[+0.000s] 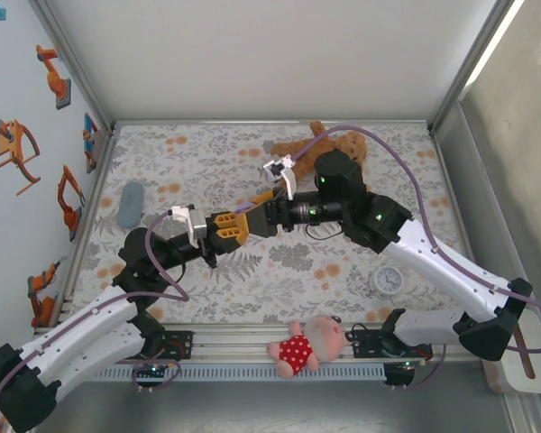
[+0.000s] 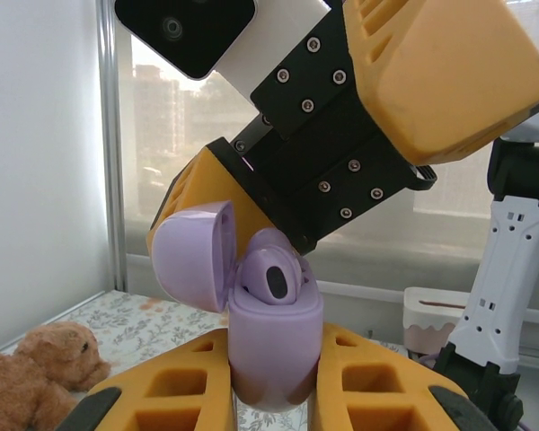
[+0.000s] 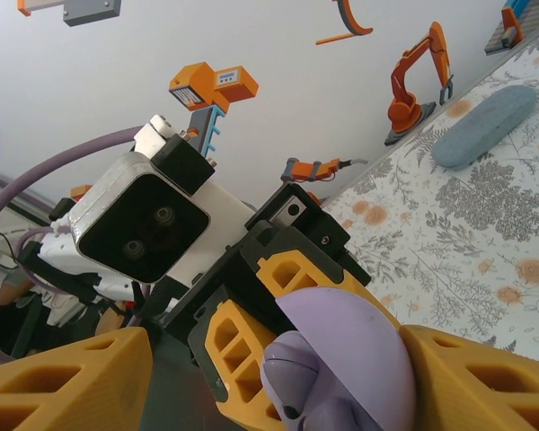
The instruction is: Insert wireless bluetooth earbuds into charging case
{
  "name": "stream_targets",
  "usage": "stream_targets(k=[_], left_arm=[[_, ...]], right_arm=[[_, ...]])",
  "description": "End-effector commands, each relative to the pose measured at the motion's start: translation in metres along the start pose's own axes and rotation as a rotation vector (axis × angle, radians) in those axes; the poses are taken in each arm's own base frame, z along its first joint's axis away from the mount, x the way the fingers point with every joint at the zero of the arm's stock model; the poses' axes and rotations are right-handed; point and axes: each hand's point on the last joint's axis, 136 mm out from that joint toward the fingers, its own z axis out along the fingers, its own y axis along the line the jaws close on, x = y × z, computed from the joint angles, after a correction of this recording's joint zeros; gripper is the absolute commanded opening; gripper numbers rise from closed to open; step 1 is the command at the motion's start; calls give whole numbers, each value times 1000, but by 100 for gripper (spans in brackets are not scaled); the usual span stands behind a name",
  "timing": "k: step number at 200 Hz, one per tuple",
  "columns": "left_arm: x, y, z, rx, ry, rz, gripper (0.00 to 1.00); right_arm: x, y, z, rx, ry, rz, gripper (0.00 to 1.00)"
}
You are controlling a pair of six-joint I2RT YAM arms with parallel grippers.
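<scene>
Lilac case [image 2: 274, 346] is clamped upright in the left end effector [image 2: 274, 400] and held in the air over the tabletop [image 1: 216, 153]. Its lid [image 2: 193, 256] is hinged open, to the left in the left wrist view. One lilac earbud [image 2: 271, 277] sits in the case mouth. It looks proud of the rim, so probably not fully seated. Can't tell if the second well is filled.

Right end effector [image 3: 274, 377] has its jaws apart, straddling the lid and bud, and is gripping nothing I can see.

Step in hand, my read: seat the bud.
- Push straight down along the well axis with light force.
- Avoid side load, which could pop the bud out or twist the case in the left grip.
- Keep the right fingers off the lid so the hinge doesn't close on a proud bud.

Pose: both forearms reach in over mid-tabletop, roughly level, with the wrists nose to nose. The left comes from the left and the right from the right, with elbows raised.
</scene>
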Motion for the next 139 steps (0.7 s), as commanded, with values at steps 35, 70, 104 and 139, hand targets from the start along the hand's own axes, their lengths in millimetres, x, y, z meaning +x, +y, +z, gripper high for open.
stream_targets(k=[35, 70, 104, 139], left_arm=[[-2, 8, -3, -39, -20, -36, 0], [2, 12, -7, -65, -23, -56, 0], [3, 13, -6, -69, -6, -72, 0], [14, 14, -7, -74, 44, -120, 0]], right_arm=[[-17, 28, -21, -39, -58, -95, 68], [-13, 23, -25, 1, -56, -96, 68], [-16, 13, -33, 87, -80, -123, 68], [-23, -8, -53, 265, -144, -174, 69]])
